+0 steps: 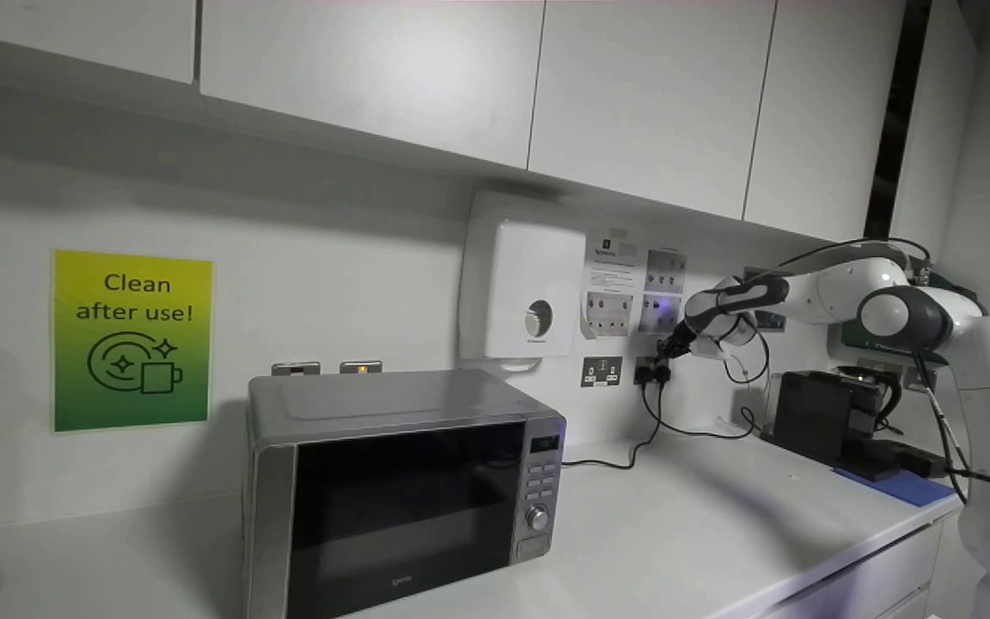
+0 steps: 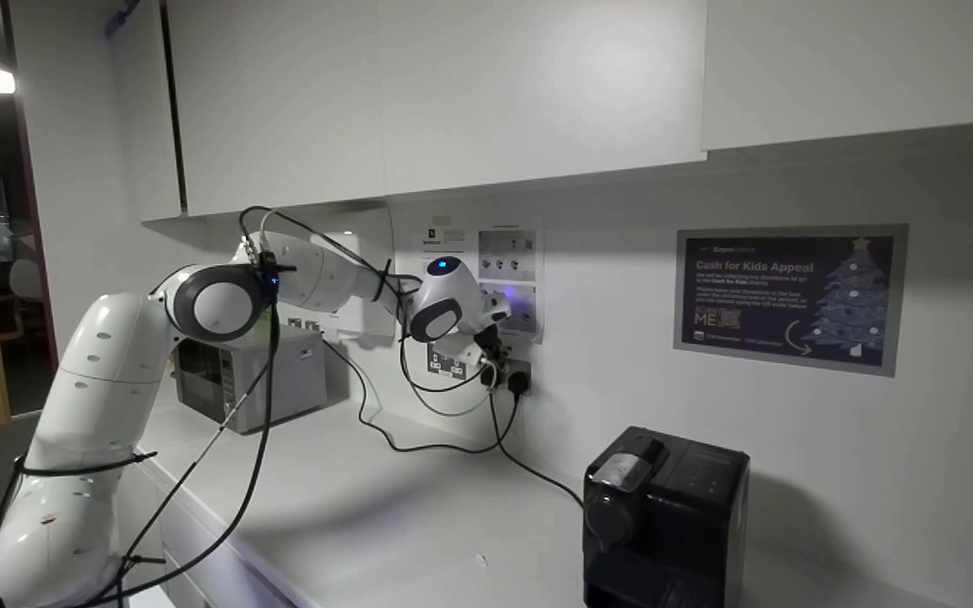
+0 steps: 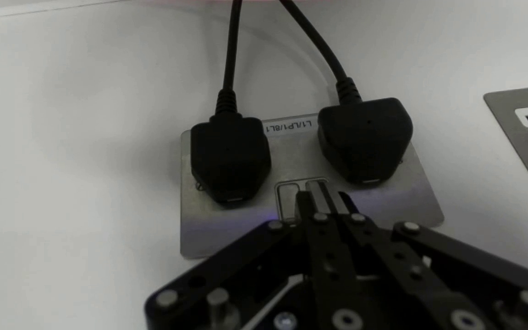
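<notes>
Socket plate, long axis level, facing outward, pincer pressed together near switches

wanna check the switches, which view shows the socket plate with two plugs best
The wrist view: the socket plate is large, its two plugs distinct and switches partly visible behind the jaws. Both exterior views show it small, partly covered by plugs.

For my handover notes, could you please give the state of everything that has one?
Jaws, shut
Rocker switches, on or off unclear
Black plugs, both seated in the metal double socket
Microwave, door shut
Black coffee machine, on or off unclear
Orange wall-plate light, lit
Wall cupboards, doors look shut
Counter drawers, look shut
</notes>
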### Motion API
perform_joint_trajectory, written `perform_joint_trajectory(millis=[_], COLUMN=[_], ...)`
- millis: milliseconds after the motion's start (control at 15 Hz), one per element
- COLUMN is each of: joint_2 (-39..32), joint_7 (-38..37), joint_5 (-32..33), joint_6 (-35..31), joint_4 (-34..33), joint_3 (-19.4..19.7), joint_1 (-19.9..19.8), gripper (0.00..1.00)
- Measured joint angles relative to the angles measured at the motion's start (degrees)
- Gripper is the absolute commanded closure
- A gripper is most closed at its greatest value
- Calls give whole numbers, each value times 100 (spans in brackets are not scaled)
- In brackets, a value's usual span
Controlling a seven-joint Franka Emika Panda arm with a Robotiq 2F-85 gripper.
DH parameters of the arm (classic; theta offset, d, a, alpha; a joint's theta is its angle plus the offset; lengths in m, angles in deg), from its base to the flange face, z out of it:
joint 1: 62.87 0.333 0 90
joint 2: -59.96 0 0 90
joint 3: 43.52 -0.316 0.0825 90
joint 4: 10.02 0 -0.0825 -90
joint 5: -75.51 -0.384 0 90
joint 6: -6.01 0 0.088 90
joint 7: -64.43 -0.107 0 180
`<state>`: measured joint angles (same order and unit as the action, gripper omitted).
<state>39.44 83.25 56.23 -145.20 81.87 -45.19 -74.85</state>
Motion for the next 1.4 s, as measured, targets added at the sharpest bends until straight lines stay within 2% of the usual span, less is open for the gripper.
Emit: perform_joint_trajectory(millis=[1400], joint_2=[-131], joint_7=[-7], joint_5=[39], joint_6=[0], joint_4=[-29], joint_3=[62], joint_1=[-34], gripper=[100])
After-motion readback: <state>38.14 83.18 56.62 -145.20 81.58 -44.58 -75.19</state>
